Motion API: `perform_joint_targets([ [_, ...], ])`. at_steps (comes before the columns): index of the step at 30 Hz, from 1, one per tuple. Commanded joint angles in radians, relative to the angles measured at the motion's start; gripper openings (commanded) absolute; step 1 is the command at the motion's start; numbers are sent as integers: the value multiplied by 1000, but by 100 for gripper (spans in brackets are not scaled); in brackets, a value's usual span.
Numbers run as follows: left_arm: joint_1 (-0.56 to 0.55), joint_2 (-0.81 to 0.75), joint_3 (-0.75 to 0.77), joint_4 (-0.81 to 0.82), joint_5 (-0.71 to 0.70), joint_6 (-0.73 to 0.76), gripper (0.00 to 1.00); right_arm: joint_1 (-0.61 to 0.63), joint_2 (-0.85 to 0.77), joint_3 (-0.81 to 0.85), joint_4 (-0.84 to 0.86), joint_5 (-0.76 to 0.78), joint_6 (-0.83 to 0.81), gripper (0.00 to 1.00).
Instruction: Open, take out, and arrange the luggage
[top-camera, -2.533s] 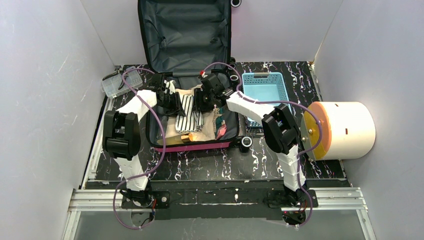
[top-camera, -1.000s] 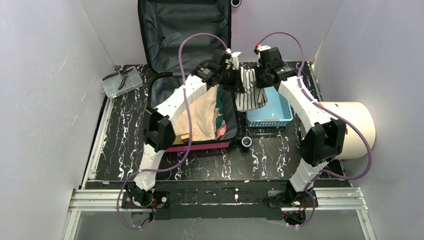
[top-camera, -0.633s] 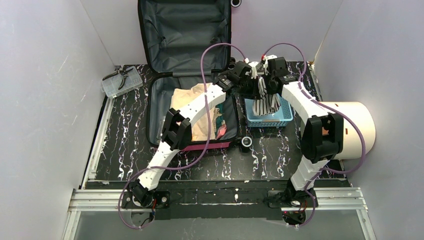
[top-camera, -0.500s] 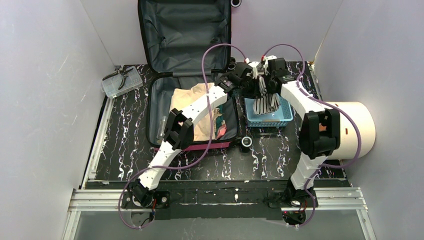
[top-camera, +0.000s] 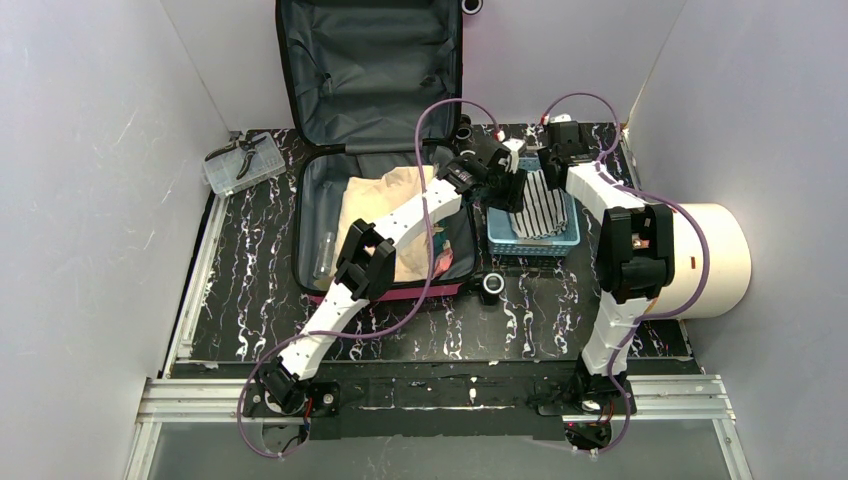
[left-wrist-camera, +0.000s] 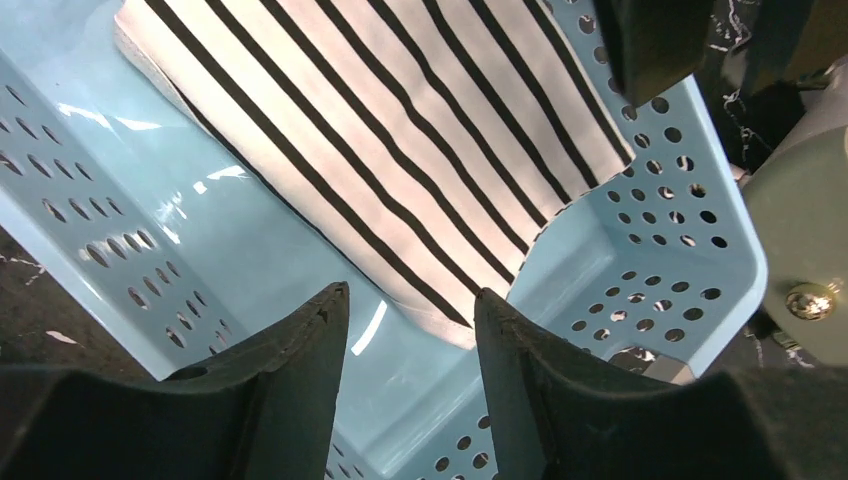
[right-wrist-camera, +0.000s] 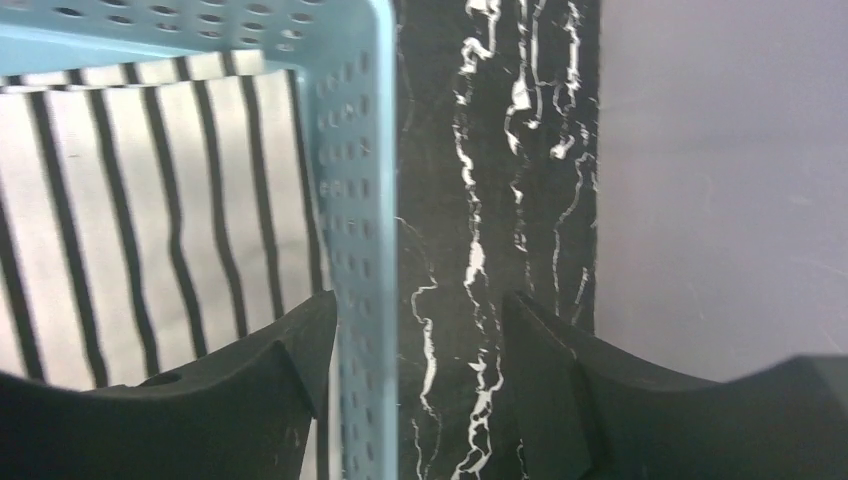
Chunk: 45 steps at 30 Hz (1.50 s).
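We see black marbled table, grey walls. Luggage open, long axis front-to-back, lid raised at back wall. Left hand, right hand parted, empty, over basket.

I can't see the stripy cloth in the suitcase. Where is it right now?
In the top view, the striped cloth lies inside the light-blue basket, just right of the open pink luggage.
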Motion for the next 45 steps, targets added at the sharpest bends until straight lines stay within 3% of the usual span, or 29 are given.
perform_joint_targets([
  [1, 6, -71, 43, -67, -44, 92, 49, -3, -8, 39, 36, 76, -2, 70],
  [4, 8, -96, 84, -71, -35, 121, 47, -2, -29, 38, 13, 26, 46, 65],
  [11, 8, -146, 172, -110, 55, 116, 47, 20, -166, -55, -16, -280, 187, 51],
  [14, 18, -180, 177, -197, 47, 94, 47, 20, -177, -103, -30, -343, 264, 51],
  [21, 82, -329, -111, -266, 45, 82, 47, 29, -81, -123, -67, -529, 381, 56],
  [27, 93, -387, -221, -286, 95, 103, 47, 43, -21, -138, -61, -545, 390, 54],
  [31, 130, -440, -301, -286, 103, 102, 47, 75, 3, -152, -81, -475, 371, 53],
  [34, 158, -487, -355, -276, 105, 133, 48, 106, 13, -152, -90, -405, 363, 45],
  [38, 190, -516, -405, -269, 124, 144, 48, 123, 40, -124, -114, -395, 371, 21],
  [40, 204, -523, -423, -267, 126, 143, 48, 126, 43, -105, -115, -420, 384, 14],
  [45, 215, -533, -452, -258, 120, 154, 48, 128, 54, -73, -92, -536, 434, 17],
])
